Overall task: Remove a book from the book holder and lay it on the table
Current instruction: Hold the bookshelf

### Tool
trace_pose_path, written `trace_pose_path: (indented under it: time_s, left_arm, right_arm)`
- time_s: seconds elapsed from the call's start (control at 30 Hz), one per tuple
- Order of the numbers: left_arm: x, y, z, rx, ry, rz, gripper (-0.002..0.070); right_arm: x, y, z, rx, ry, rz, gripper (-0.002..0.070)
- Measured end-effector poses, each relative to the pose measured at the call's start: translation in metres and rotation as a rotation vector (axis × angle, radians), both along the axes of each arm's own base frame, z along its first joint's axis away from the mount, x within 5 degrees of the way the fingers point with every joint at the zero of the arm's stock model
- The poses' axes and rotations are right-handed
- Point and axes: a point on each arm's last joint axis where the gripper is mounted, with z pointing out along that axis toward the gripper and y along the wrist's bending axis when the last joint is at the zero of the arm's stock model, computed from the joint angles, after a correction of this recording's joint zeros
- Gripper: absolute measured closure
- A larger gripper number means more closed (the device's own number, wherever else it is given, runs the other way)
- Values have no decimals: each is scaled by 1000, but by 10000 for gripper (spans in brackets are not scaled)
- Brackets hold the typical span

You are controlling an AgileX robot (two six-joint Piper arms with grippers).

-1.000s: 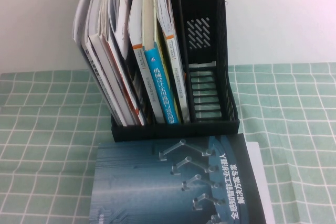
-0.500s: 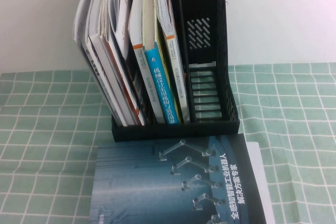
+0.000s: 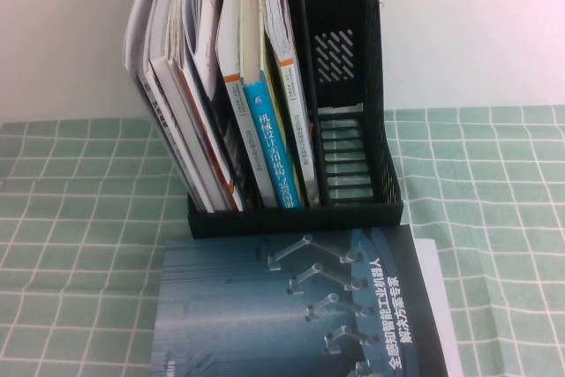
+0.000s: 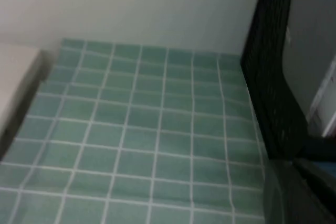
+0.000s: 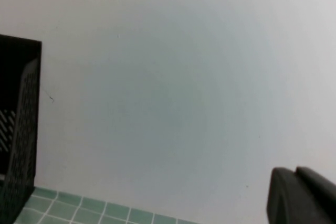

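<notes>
**Rack partly full, dark book flat on the counter, both arms held back**

The tall black plastic book holder (image 3: 349,86) with slotted, perforated walls stands upright at the far middle of the counter (image 3: 79,245), a flat surface under a light green cloth marked with a white grid of squares; its left compartments are crammed with leaning white and grey paperbacks and magazines (image 3: 172,77), the middle one holds a blue-spined book (image 3: 272,152) beside a white book with an orange band on its spine (image 3: 231,86), and the rightmost compartment shows only its slatted floor; I cannot tell which of the packed volumes is the white paperback with the orange square on its cover, since only spines and edges face me. Just in front of the rack, nearly touching its base, a dark teal book printed with silver robot arms (image 3: 291,306) lies flat, a white sheet or cover showing along its right edge.

Neither arm appears from above; the left pincer (image 4: 299,192) shows only as a dark blurred shape close to the rack's black side wall (image 4: 273,77), high over the cloth, and I cannot tell whether its fingers are apart or together; the right pincer (image 5: 302,195) is raised beside the rack, facing the pale wall, its fingers pressed together on nothing.
</notes>
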Motion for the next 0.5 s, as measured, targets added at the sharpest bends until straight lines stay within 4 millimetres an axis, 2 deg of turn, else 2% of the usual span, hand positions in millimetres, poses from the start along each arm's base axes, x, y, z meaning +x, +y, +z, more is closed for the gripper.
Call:
trace_pose_path:
  time_s: [0.2,0.4,0.5]
  left_arm:
    - [23,-23,3,-71,98,-211,678]
    - [43,-62,36,-196,53,-551,678]
    - [60,-77,50,-223,-8,-608,678]
  right_arm:
    - [18,2,5,-14,86,28,678]
    - [37,19,-4,-137,261,189,678]
    - [47,30,-13,-155,325,279,678]
